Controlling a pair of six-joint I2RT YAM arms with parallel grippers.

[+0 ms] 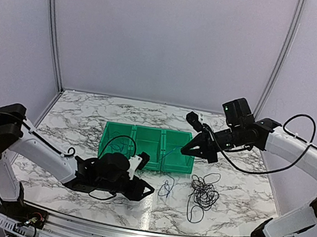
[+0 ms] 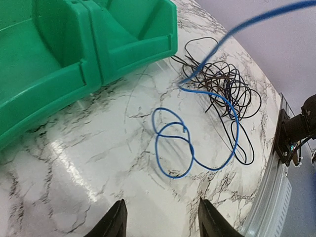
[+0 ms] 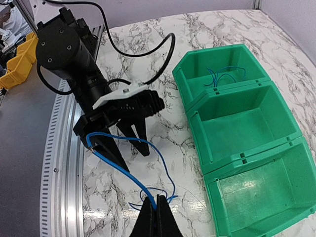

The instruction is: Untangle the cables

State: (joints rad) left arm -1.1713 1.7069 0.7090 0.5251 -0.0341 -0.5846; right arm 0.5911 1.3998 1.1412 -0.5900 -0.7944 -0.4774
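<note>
My right gripper point(image 1: 185, 149) is shut on a thin blue cable point(image 1: 166, 179) and holds it above the table in front of the green bins; in the right wrist view the closed fingertips point(image 3: 158, 205) pinch it and it runs down to the table. The rest of the blue cable lies in loose loops point(image 2: 173, 148) on the marble. A tangle of thin black cables point(image 1: 203, 193) lies to the right of it, with bare marble between them. My left gripper point(image 1: 146, 189) is open and empty, low over the table just short of the blue loops point(image 2: 160, 219).
A green three-compartment bin point(image 1: 145, 165) stands mid-table behind the cables. Its far-left compartment holds a small thin blue wire point(image 3: 224, 75). The left gripper point(image 3: 134, 159) shows below the held cable. The right arm's base point(image 2: 296, 131) sits at the near rail.
</note>
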